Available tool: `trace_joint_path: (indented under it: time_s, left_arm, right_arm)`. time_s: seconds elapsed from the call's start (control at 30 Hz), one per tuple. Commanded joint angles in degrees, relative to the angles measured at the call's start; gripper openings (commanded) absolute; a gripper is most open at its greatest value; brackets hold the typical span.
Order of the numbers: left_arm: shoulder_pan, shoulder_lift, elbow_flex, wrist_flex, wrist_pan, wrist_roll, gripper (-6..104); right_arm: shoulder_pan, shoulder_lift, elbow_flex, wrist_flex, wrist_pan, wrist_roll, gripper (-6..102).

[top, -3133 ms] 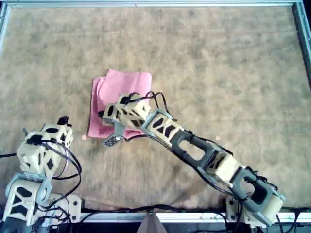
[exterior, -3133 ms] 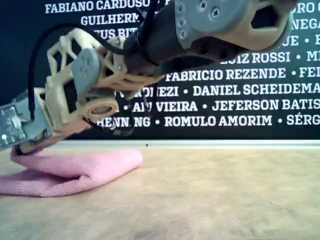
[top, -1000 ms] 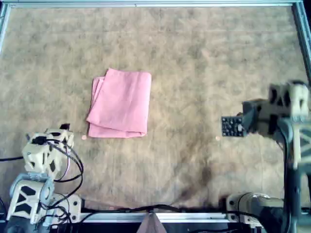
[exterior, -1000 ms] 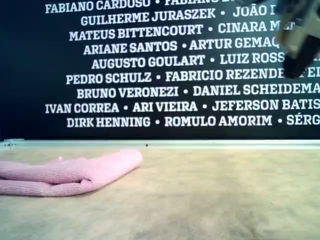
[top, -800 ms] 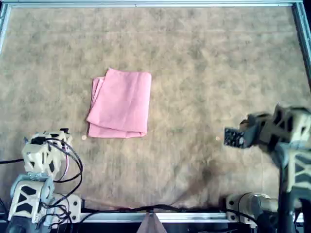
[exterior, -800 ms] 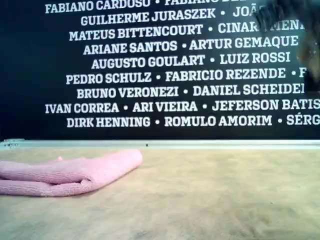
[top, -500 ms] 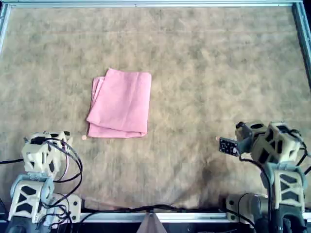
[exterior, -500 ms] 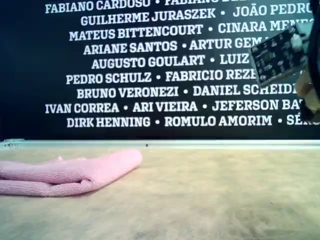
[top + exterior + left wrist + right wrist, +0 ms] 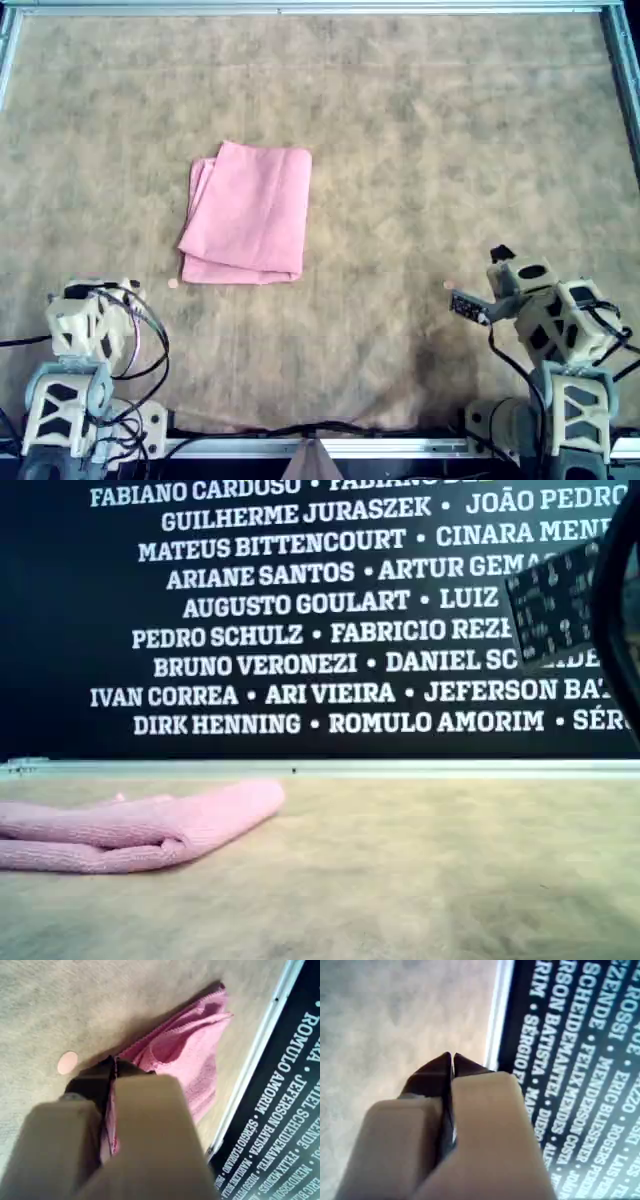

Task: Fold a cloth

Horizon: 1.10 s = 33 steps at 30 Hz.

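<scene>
Item 1, cloth [image 9: 248, 212]: pink, folded into a rough rectangle, lying flat left of centre on the mottled worktop [image 9: 450, 130]. The overhead view gives me its outline. The exterior view shows what that hides: a low, stacked roll of layers [image 9: 140, 825] at the exterior view's left.

Item 2, arms: one folded at the overhead view's lower left [image 9: 85, 325] and one at the lower right [image 9: 555, 315], both well apart from the cloth.

Item 3, my first hand [image 9: 114, 1062]: tips pressed together, gripping nothing. The cloth's edge [image 9: 190, 1050] lies beyond them and a small pink dot [image 9: 67, 1062] sits beside them.

Item 4, my second hand [image 9: 452, 1057]: jaws closed tight and empty over bare worktop. Only its wrist view shows this.

Item 5, lettered black banner [image 9: 300, 600]: behind the worktop.
</scene>
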Motion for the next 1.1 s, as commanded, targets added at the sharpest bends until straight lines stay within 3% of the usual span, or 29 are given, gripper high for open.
trace_joint_path:
  time_s: [0.0,0.13,0.3,1.07]
  left_arm:
    - [1.4,0.5,-1.1,-0.3,-0.3,0.3,-2]
    - [3.1,0.7,-1.1,4.8,0.4,0.3,-2]
    - [2.9,0.6,-1.1,11.4,0.0,0.3,-2]
    - [2.2,0.0,-1.1,12.7,-0.3,-0.2,-2]
  right_arm:
    - [-0.4,1.1,0.8,0.4,0.4,0.26,1]
    - [-0.4,2.0,0.8,11.8,0.4,0.26,1]
    - [-0.4,3.7,0.7,24.3,0.4,0.26,1]
    - [0.9,3.3,0.7,22.6,0.2,0.79,1]
